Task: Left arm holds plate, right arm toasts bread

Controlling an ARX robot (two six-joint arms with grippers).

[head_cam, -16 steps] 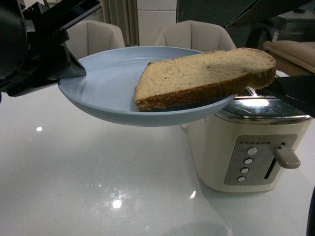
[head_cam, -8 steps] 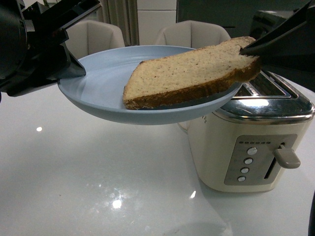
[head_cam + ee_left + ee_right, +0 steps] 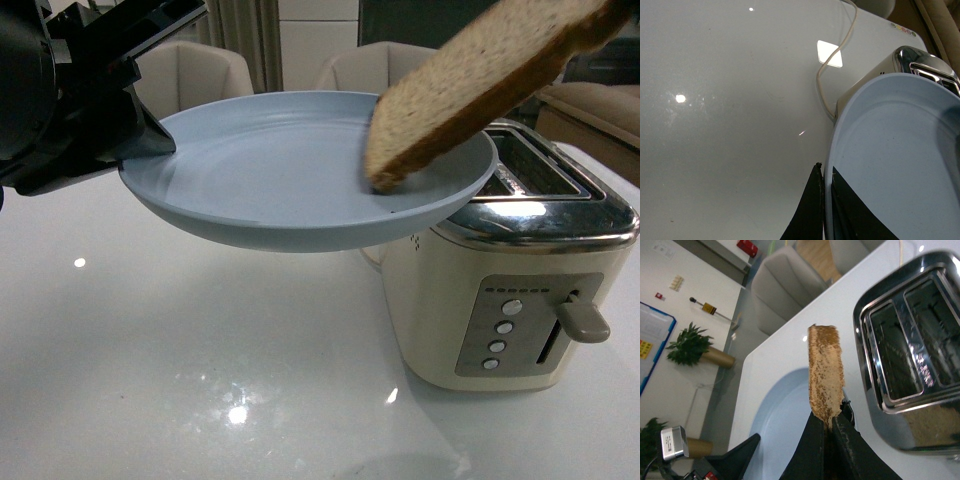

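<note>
The pale blue plate (image 3: 260, 175) hangs level above the white table, its far rim beside the toaster. My left gripper (image 3: 150, 140) is shut on the plate's left rim, one jaw on each side of the rim (image 3: 826, 172). The bread (image 3: 470, 90) is tilted steeply, low end just over the plate's right side, high end running off the top right of the front view. My right gripper (image 3: 830, 422) is shut on the bread (image 3: 826, 370) at one end; it stays out of the front view. The plate (image 3: 890, 150) is bare in the left wrist view.
A cream toaster (image 3: 500, 300) with a chrome top and two open slots (image 3: 910, 350) stands right of the plate, lever (image 3: 585, 320) up. Its white cord (image 3: 827, 85) trails across the table. Two beige chairs (image 3: 390, 70) stand behind the table.
The bread lay flat on the plate; now its gripped end has been raised up and to the right, leaving only the low end over the plate. The plate and left gripper have not moved.
</note>
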